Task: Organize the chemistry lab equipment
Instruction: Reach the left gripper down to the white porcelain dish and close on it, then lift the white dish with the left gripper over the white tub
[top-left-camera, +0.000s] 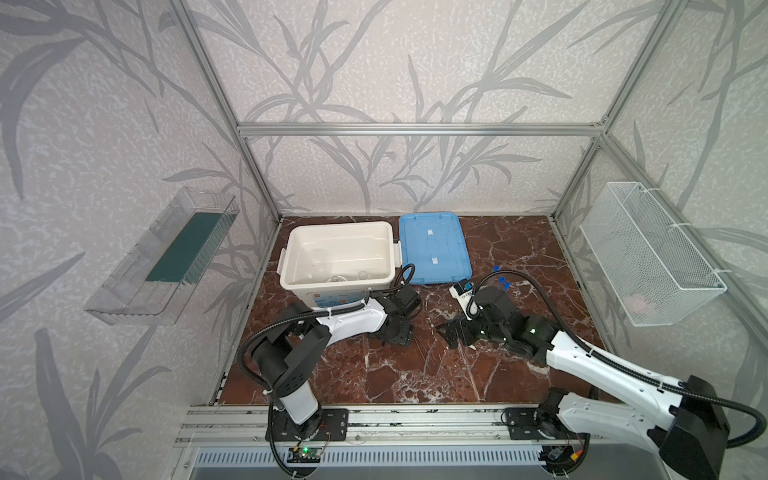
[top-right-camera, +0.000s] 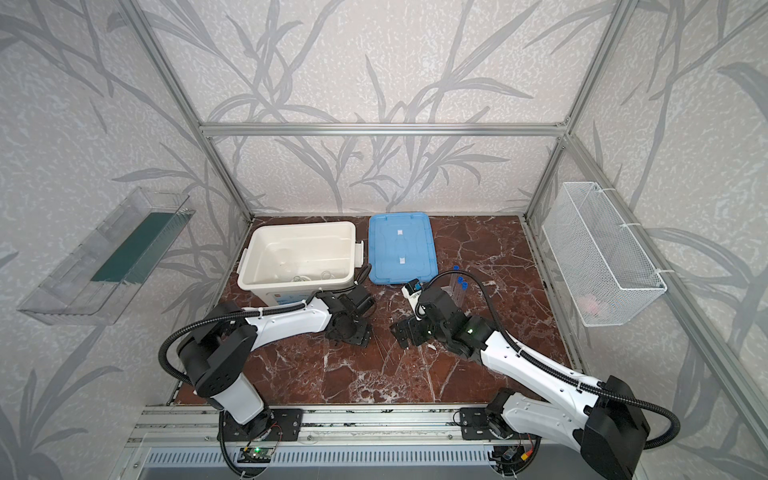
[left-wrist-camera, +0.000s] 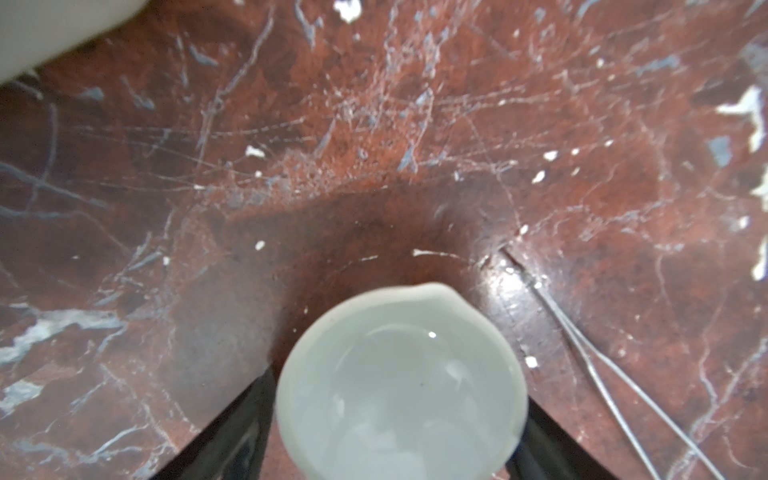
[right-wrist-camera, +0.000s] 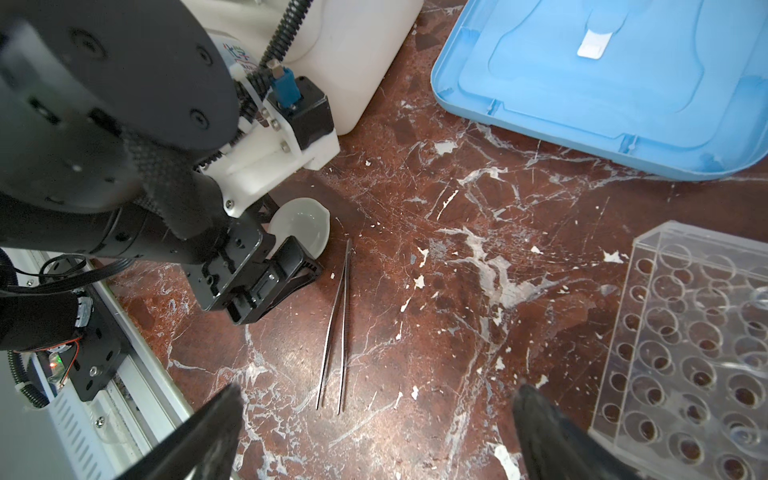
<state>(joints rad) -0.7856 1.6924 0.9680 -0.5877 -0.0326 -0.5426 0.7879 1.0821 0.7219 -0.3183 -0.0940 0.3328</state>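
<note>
The little round white dish (left-wrist-camera: 395, 328) rests on the marble between my left gripper's (left-wrist-camera: 399, 399) fingers, which press against both of its sides. From the right wrist it shows as the white dish (right-wrist-camera: 305, 220) under the left gripper (right-wrist-camera: 286, 241). My right gripper (right-wrist-camera: 378, 390) hangs open over bare marble, nothing between its fingers. The clear holed tube rack (right-wrist-camera: 698, 353) stands beside it. Blue-capped test tubes (top-left-camera: 501, 279) stand upright behind the right wrist. In both top views the left gripper (top-left-camera: 397, 334) and right gripper (top-left-camera: 453, 332) face each other mid-table. Clear glassware (top-left-camera: 343, 277) lies in the white box.
The open white box (top-left-camera: 340, 226) stands at the back left with its blue lid (top-left-camera: 434, 249) flat beside it. Thin metal tweezers (right-wrist-camera: 338, 328) lie on the marble between the two grippers. A wire basket (top-left-camera: 652, 249) hangs on the right wall, a clear shelf (top-left-camera: 166, 257) on the left wall.
</note>
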